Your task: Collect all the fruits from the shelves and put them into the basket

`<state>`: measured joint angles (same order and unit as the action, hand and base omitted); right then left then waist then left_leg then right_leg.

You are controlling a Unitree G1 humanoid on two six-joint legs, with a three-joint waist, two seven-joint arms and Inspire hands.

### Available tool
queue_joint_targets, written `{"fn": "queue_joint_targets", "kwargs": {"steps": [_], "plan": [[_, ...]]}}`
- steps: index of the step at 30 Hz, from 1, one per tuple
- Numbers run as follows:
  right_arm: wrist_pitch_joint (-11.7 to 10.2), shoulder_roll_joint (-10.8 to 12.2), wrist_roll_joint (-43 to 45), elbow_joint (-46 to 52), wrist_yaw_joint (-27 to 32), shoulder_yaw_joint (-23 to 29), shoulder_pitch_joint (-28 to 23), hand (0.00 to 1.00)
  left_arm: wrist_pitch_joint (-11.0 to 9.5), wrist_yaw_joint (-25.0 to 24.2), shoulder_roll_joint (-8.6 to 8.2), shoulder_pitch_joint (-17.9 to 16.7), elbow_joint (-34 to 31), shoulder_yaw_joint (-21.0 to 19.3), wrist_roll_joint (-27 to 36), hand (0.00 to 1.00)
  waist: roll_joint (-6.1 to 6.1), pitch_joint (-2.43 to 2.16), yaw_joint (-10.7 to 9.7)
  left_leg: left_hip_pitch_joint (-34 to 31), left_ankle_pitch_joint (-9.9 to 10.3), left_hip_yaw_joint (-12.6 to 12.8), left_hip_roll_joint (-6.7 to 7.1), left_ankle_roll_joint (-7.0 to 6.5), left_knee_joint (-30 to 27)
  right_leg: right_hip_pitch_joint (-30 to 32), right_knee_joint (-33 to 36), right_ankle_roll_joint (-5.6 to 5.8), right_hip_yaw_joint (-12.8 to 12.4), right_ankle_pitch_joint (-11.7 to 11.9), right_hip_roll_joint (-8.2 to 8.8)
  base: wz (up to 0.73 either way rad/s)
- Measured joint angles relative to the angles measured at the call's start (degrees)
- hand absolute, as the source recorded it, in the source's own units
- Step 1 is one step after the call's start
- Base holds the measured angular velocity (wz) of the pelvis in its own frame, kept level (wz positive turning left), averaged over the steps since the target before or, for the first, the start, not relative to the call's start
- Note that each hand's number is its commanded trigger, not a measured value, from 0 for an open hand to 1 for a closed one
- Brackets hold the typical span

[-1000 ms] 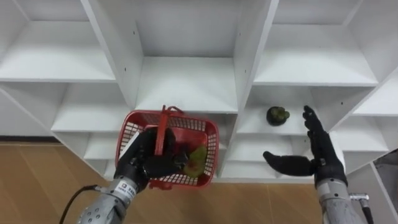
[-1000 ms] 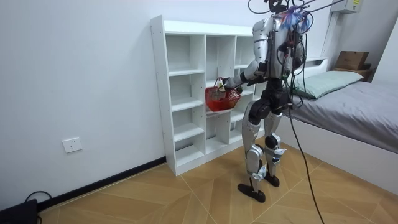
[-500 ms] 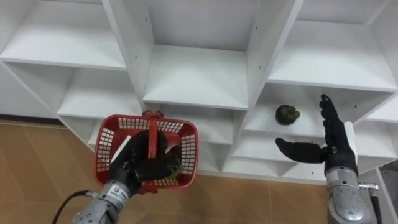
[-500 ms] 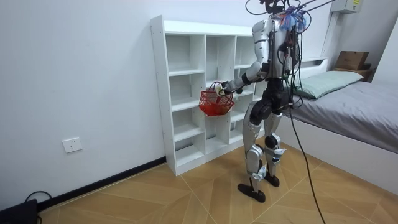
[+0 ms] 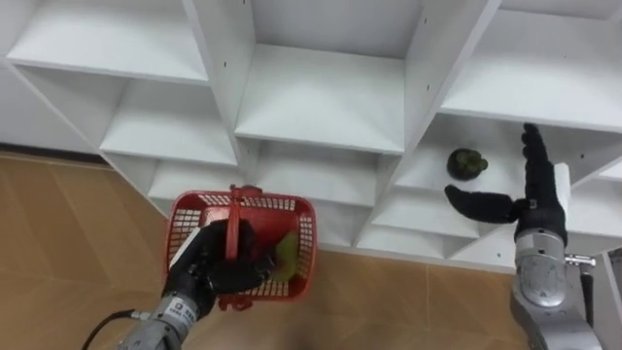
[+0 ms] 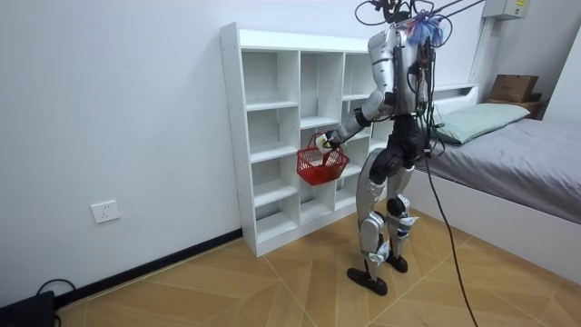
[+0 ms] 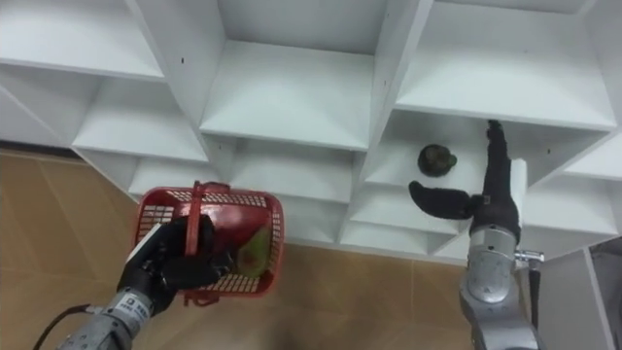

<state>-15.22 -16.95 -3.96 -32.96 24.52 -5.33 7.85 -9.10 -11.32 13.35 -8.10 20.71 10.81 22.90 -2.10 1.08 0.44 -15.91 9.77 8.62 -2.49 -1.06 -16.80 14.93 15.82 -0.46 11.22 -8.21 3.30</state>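
1. Your left robot hand (image 5: 208, 271) is low at the left of the eye views, its fingers curled tight round the handle of the red plastic mesh basket (image 5: 255, 209).
2. The basket hangs in front of the lower compartments of the white open-shelved closet (image 5: 321, 97), above the wooden floor (image 5: 68, 243).
3. Inside the basket you can see a yellow-green fruit (image 5: 288, 255) leaning against the right wall, just beside your knuckles.
4. Your right robot hand (image 5: 533, 206) is raised at the right-hand column of the closet. Its fingers point straight up and its thumb is spread wide towards the left. It holds nothing.
5. A dark green, round, knobbly fruit (image 5: 466, 163) sits on the shelf in that right-hand compartment, just above the outstretched thumb. It is close to the thumb, but there is a visible gap between them.
6. In the room view you are standing upright facing the closet, basket (image 6: 322, 163) held out at hip height, with a bed (image 6: 517, 154) behind you on the room view's right.
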Motion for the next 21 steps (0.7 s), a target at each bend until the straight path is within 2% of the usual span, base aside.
{"fn": "queue_joint_targets", "kwargs": {"steps": [7,14,15,21], "plan": [[-0.21,-1.65,-0.46,-0.08,2.93,0.28,0.46,0.00,0.00,0.82,-0.42,1.00,0.68,-0.49,0.00,1.00,-0.05,0.04,0.62,-2.50,0.00,0.05,-0.07,-0.01,-0.69,2.59,1.04,0.00,-0.05,0.00,0.54,0.00],[-0.22,-1.69,-2.75,-3.13,4.35,0.21,3.99,0.00,0.01,1.86,-0.48,3.65,2.25,-0.47,-0.11,1.00,-0.40,0.32,1.37,-3.49,-0.10,0.81,-0.08,-0.17,-0.88,3.97,1.70,-0.04,-0.19,-0.06,0.75,-0.02],[-0.22,-1.67,-2.67,-3.83,4.43,0.12,4.71,0.00,0.01,1.95,-0.49,4.28,3.29,-0.47,-0.16,1.00,-0.55,0.50,1.40,-3.69,-0.11,0.81,-0.06,-0.19,-0.95,4.27,1.90,-0.13,-0.19,-0.15,0.80,0.00],[-0.19,-1.68,-2.02,-6.70,6.14,0.41,7.07,0.00,0.21,3.00,-0.67,4.92,5.17,-0.50,-1.22,1.00,-0.66,0.65,1.43,-5.89,-0.13,0.78,-0.16,-0.21,-1.75,6.43,2.56,-0.21,-0.07,-0.19,0.89,-0.01]]}}
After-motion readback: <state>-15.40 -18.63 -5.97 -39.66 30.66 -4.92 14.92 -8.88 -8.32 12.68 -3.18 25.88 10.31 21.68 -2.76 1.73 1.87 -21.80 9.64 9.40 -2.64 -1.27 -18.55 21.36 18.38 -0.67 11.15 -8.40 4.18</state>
